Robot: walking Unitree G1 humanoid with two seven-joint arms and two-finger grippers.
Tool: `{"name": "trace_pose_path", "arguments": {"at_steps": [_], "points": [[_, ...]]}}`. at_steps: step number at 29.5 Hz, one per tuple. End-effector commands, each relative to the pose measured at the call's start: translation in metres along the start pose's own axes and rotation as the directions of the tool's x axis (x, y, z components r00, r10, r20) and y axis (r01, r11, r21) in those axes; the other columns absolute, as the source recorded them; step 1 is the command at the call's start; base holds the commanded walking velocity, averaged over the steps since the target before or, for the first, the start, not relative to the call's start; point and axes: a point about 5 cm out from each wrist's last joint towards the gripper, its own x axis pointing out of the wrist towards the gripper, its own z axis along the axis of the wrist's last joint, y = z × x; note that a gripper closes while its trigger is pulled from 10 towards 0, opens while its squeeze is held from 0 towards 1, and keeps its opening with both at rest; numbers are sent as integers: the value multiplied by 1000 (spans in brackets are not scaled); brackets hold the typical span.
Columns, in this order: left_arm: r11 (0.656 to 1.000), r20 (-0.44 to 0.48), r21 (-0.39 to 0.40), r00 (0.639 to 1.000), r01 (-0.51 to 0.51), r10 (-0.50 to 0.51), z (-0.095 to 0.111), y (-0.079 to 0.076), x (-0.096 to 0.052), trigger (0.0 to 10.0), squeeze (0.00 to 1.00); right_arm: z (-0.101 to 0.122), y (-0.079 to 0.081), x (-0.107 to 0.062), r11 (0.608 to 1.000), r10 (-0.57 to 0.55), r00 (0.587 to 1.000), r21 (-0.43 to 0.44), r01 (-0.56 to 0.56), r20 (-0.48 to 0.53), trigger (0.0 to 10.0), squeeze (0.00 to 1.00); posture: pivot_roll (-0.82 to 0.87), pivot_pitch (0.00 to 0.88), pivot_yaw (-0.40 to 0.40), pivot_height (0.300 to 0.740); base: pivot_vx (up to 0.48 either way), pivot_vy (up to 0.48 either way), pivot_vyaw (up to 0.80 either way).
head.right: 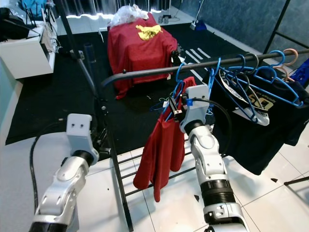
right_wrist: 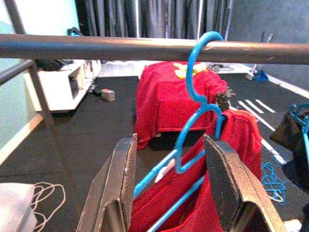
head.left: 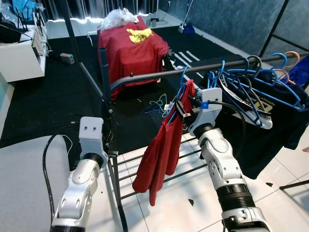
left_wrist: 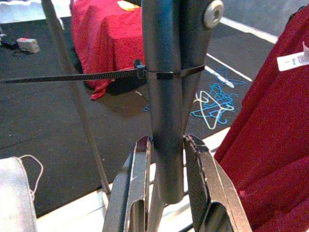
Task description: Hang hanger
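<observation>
A blue hanger [right_wrist: 193,72] carries a red shirt [head.left: 161,145], and its hook sits over the dark rail [head.left: 159,74] of the clothes rack. My right gripper [right_wrist: 169,145] is just below the rail, open. The hanger's neck and shoulder pass between its fingers [right_wrist: 120,174] without being pinched. My left gripper [left_wrist: 166,145] is lower on the rack's left side. Its two fingers [left_wrist: 140,179] press against either side of the upright post [left_wrist: 166,96], which has a cable tie around it.
Black shirts on several blue hangers [head.left: 256,111] crowd the rail to the right. Loose blue hangers [head.left: 154,105] lie on the dark mat beyond the rack. A red-draped table [head.left: 130,48] stands farther back, a white cabinet [head.left: 19,53] far left, a grey cushion [head.left: 24,183] near left.
</observation>
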Motion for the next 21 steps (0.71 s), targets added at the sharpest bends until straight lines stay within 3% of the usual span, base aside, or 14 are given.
{"name": "trace_pose_path", "arguments": {"at_steps": [1,4,8,9,12,13,21], "points": [[997,16,-7,997,71,-71,1,-2,-8,10000,0,3,-1,0,1000,-9,1000,3,8,19,10000,0,-28,89,-40,740,0,0,0],[995,18,25,995,98,-98,0,4,-15,10000,0,1,-1,-1,1000,-11,1000,2,11,11,10000,0,-23,91,-44,740,0,0,0],[975,-21,147,986,169,-168,-9,22,-32,10000,0,-3,-2,-3,1000,-17,1000,4,17,2,10000,0,-25,94,-47,740,0,0,0],[969,-28,156,981,194,-192,-9,23,-35,10000,0,-3,-3,-4,1000,-23,1000,9,23,5,10000,251,-25,94,-48,740,0,0,0],[965,-29,157,978,208,-206,-9,23,-37,10000,0,-3,-4,-4,1000,-28,1000,12,28,8,10000,251,-25,94,-48,740,0,0,0],[963,-21,143,974,227,-226,-7,22,-41,10000,0,-2,-6,-3,999,-30,1000,19,30,9,10000,1000,-26,99,-50,740,0,0,0],[964,2,129,972,234,-236,-4,20,-49,10000,0,-2,-13,4,998,-46,999,39,46,-14,10000,1000,-24,105,-56,740,0,0,0]]}}
